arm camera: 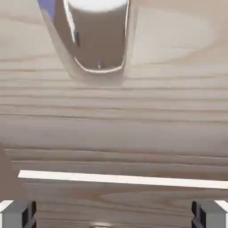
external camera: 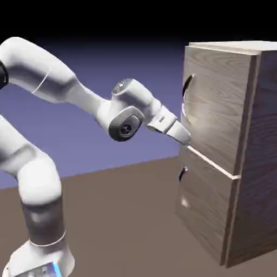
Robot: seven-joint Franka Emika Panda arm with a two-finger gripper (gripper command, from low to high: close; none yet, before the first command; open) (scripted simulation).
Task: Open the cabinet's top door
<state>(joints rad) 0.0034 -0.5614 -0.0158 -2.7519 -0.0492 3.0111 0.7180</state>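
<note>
Two front panels on the cabinet (external camera: 238,140), both shut, so whatever it holds can't be seen. It stands at the right of the exterior view, about as tall as the arm (external camera: 48,86). The top door (external camera: 216,103) is the larger upper panel, flush with the frame, its lower edge marked by a bright seam above the lower panel (external camera: 205,211). Arc handle (external camera: 186,92) sits near the door's left edge, curved metal, standing off the wood; probably made to be hooked or pinched from the front.

Arm reaches in from the left, wrist tilted downward, gripper (external camera: 186,138) right at the door's lower edge, close to the wood, below the handle. Contact: can't tell.

Hand view is filled with wood grain; handle (arm camera: 95,35) is at the top, seam across the bottom. Fingertips (arm camera: 18,213) sit at the two bottom corners, jaws spread wide, nothing between them.

My read: approach stage, door not started. Gripper looks low; it likely needs to rise to bracket the handle before closing.
</note>
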